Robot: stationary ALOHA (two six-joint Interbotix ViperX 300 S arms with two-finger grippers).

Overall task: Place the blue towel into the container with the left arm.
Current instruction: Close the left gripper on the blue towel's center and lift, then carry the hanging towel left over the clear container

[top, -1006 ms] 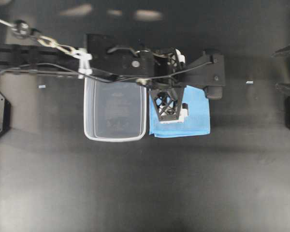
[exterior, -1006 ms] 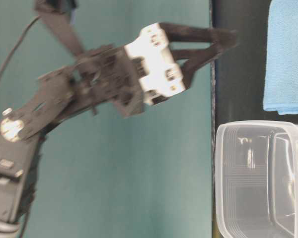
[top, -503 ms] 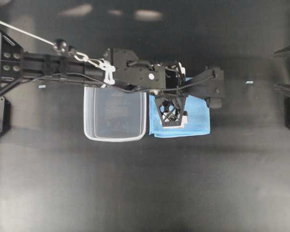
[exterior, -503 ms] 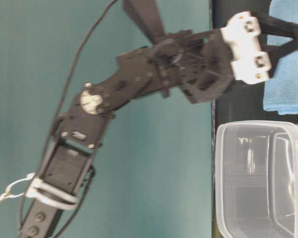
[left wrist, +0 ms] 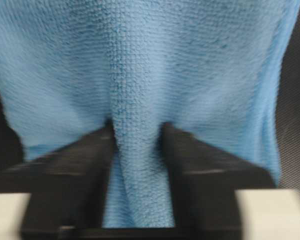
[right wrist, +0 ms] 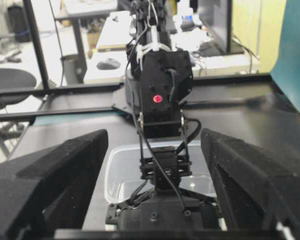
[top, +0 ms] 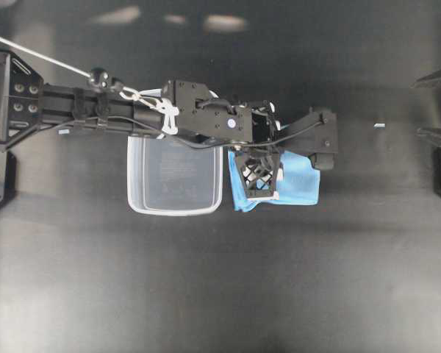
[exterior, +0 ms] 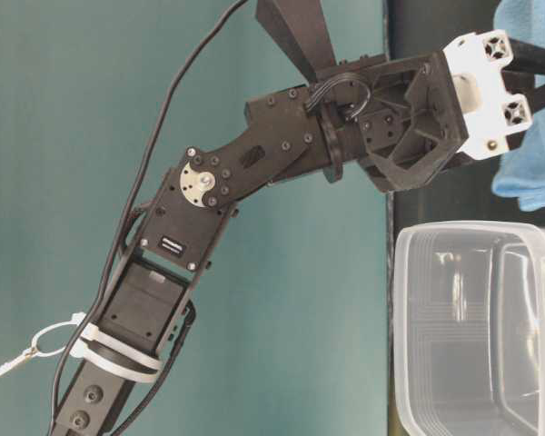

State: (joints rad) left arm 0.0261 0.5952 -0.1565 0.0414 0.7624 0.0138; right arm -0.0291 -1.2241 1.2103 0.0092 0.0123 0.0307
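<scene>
The blue towel (top: 299,182) lies just right of the container (top: 175,212), a clear empty tub. My left gripper (top: 256,181) is down on the towel's left half and shut on a pinched-up fold of it, seen between the black fingers in the left wrist view (left wrist: 136,127). The towel (left wrist: 140,60) fills that view. From table level the towel (exterior: 531,173) is bunched and partly raised next to the tub (exterior: 436,238). My right gripper (right wrist: 152,135) is open and empty at the far right (top: 432,104), facing the tub (right wrist: 115,172).
The left arm's forearm (top: 117,118) crosses over the tub's far rim. A small white mark (top: 379,126) sits on the dark table to the right. A teal wall (exterior: 163,91) stands behind the table.
My left gripper came down onto the towel and shut on a fold. The towel, flat before, is now bunched, with its lower left corner pulled in.
</scene>
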